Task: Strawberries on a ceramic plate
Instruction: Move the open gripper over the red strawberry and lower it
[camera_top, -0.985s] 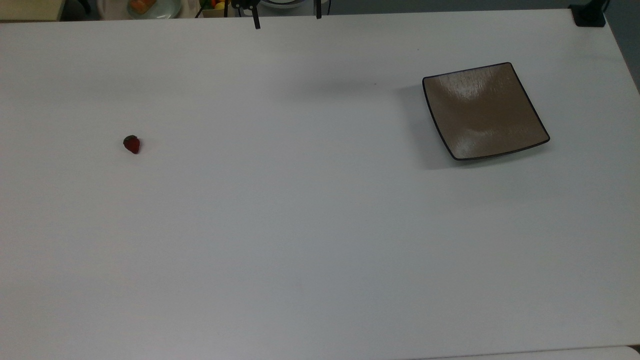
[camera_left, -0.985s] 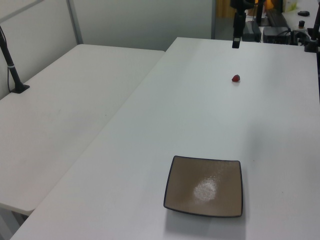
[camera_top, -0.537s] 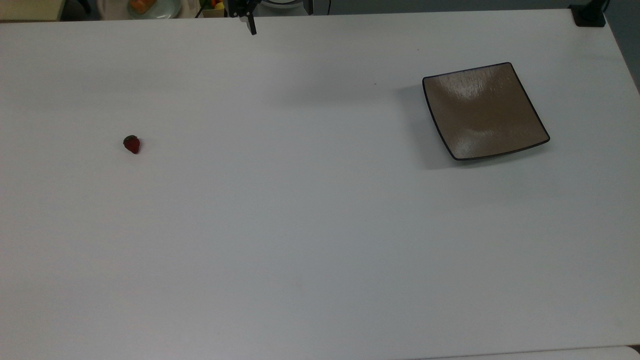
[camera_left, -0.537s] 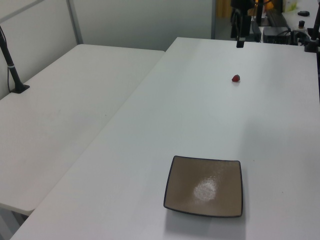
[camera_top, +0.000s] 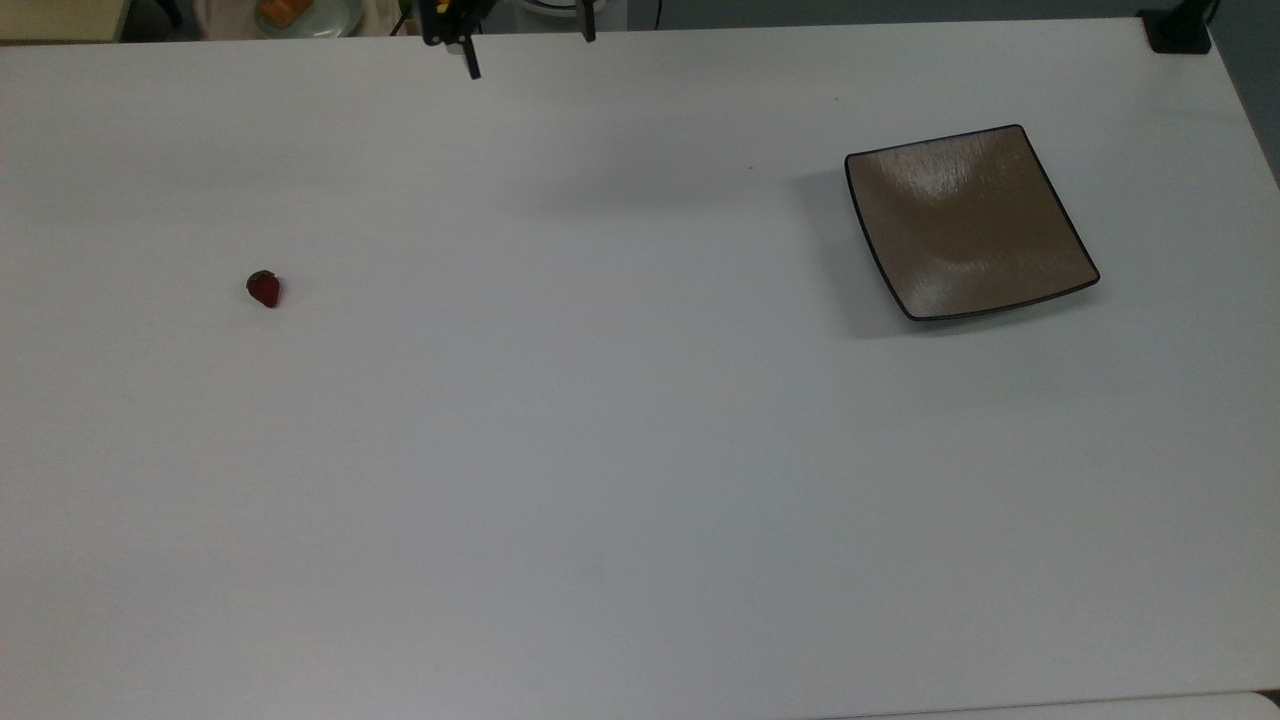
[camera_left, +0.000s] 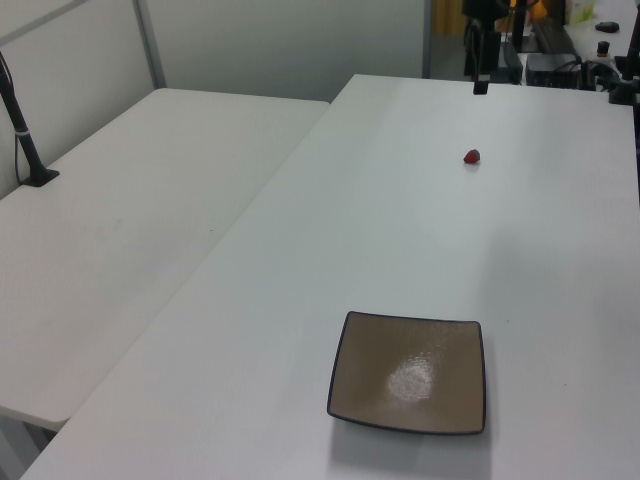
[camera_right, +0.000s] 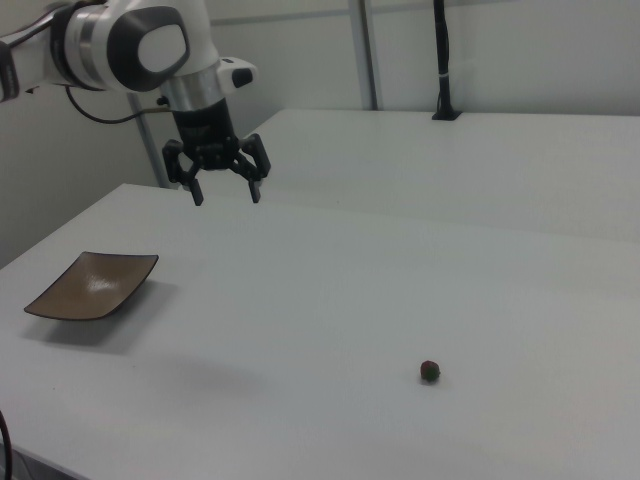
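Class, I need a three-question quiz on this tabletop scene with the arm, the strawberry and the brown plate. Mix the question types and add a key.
1. True or false: the strawberry lies on the ceramic plate.
2. The gripper is: A) open, B) shut on the strawberry.
3. Fill in: in the top view, the strawberry lies toward the ____ side of the table.

Key: 1 false, it lies on the table, far from the plate. 2 A, open and empty above the table. 3 left.

We record a red strawberry (camera_top: 264, 289) with a dark green cap, a glossy brown ceramic plate (camera_top: 967, 222) with a thin dark rim, a plain white tabletop (camera_top: 620, 450), and a black end effector (camera_right: 226, 186) on a white arm (camera_right: 120, 40).
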